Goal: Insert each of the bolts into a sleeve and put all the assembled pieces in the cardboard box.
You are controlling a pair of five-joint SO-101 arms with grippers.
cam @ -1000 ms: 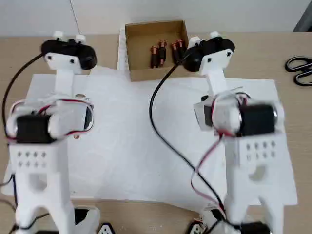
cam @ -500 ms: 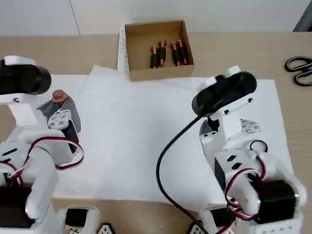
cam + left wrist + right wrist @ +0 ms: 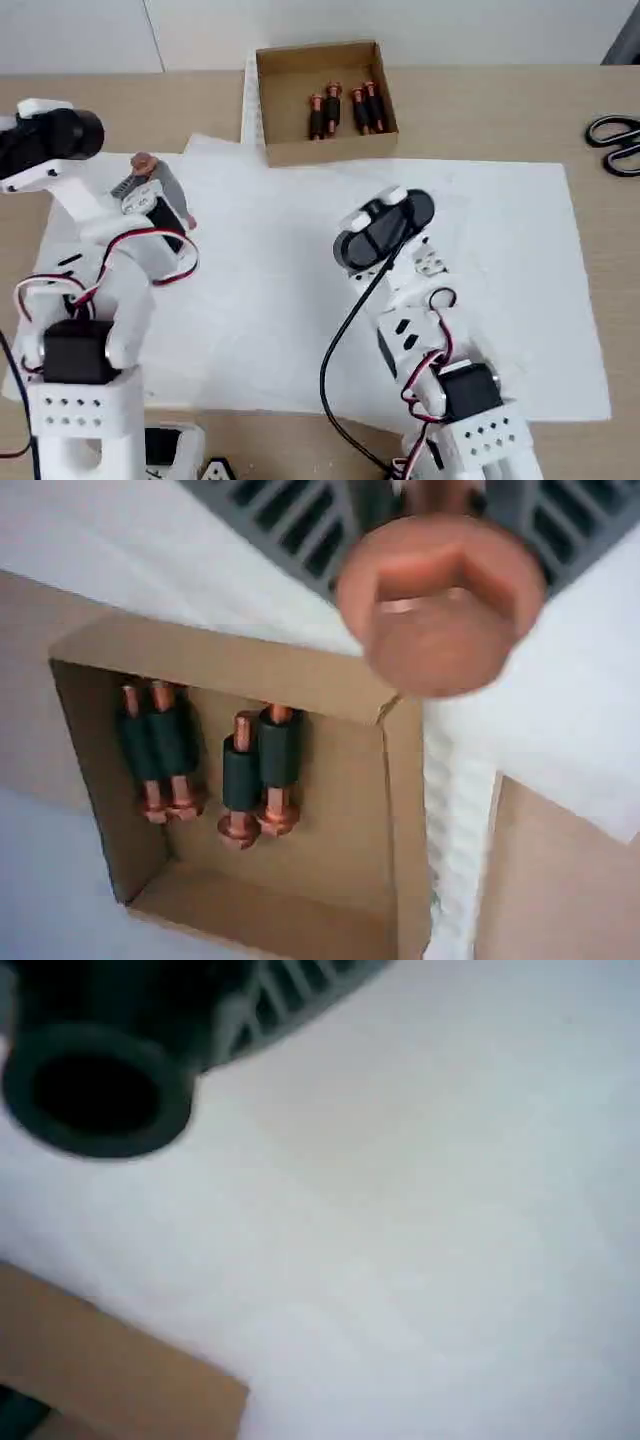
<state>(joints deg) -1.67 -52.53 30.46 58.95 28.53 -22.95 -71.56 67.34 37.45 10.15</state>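
A copper bolt (image 3: 141,161) is held head-up at the left of the white sheet, with my left gripper (image 3: 148,182) shut on it. In the left wrist view the bolt's head (image 3: 440,600) looms close before the grey jaws. Beyond it the cardboard box (image 3: 400,810) holds several assembled bolt-and-sleeve pieces (image 3: 255,780). The box (image 3: 282,150) stands at the back middle of the table with those pieces (image 3: 342,108) inside. My right arm's camera housing (image 3: 385,225) hangs over the sheet's middle. My right gripper (image 3: 200,1020) is shut on a black sleeve (image 3: 95,1095), its bore facing the camera.
A white sheet (image 3: 280,300) covers most of the tabletop. Black scissors (image 3: 615,140) lie on the bare wood at the far right. A black cable (image 3: 335,360) loops over the sheet beside the right arm.
The left arm has brought the bolt up and to the right, nearer the box. The right arm has swung left, from the sheet's right side to over its middle.
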